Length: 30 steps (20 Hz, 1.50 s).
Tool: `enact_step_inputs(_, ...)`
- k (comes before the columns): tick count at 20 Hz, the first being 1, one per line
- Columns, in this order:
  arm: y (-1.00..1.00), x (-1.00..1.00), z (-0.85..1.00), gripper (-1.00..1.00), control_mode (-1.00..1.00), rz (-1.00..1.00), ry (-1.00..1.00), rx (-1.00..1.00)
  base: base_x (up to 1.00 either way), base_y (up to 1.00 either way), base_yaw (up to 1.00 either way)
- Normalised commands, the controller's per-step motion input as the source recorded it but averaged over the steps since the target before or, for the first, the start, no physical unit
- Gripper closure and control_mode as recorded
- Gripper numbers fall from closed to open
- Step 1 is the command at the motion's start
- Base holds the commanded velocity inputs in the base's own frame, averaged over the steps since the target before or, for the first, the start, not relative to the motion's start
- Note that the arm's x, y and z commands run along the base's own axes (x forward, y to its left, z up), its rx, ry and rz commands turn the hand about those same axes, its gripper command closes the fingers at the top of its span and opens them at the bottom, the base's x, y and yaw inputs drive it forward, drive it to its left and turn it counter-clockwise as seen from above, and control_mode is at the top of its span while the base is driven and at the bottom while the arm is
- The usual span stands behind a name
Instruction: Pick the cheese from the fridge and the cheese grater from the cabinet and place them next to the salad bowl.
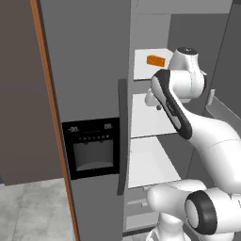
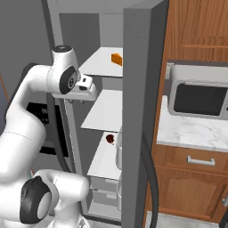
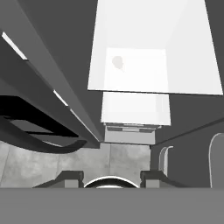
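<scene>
Jaws [image 3: 111, 177] stand apart, empty, below the shelf holding the cheese [image 1: 156, 60].

floor: we see pale grey tiles [image 1: 33, 212] | right of the hand: marble counter [image 2: 196, 131], microwave [image 2: 200, 98], wooden drawer unit [image 2: 196, 178] | left: brown wall [image 1: 21, 94]

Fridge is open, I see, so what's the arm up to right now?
The arm is reaching into the open fridge, with its gripper level with the middle shelves and holding nothing. The cheese sits untouched on the top shelf, above the hand. The hand view looks down over the lower shelves. A microwave stands on the counter to the right.
</scene>
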Motion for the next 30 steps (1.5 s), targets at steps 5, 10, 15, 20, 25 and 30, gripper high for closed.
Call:
enact_step_inputs(5,-0.01,-0.02,-0.01,-1.0,-1.0,0.0,-0.01,0.0,0.0,0.0,0.0)
enact_step_inputs(10,-0.1,-0.11,0.07,-1.0,-1.0,0.0,-0.17,0.02,0.0,0.0,0.0)
enact_step_inputs(15,-0.19,-0.13,0.2,-1.0,-1.0,0.1,-0.2,0.0,0.0,0.0,0.0)
enact_step_inputs(20,-0.31,-0.11,0.23,-1.0,-1.0,0.11,-0.14,-0.02,0.0,0.0,0.0)
enact_step_inputs(25,-0.19,-0.04,0.35,-1.0,-1.0,0.05,-0.02,-0.08,0.0,0.0,0.0)
enact_step_inputs(30,-0.1,0.0,0.28,-1.0,-1.0,0.02,0.0,-0.02,0.0,0.0,0.0)
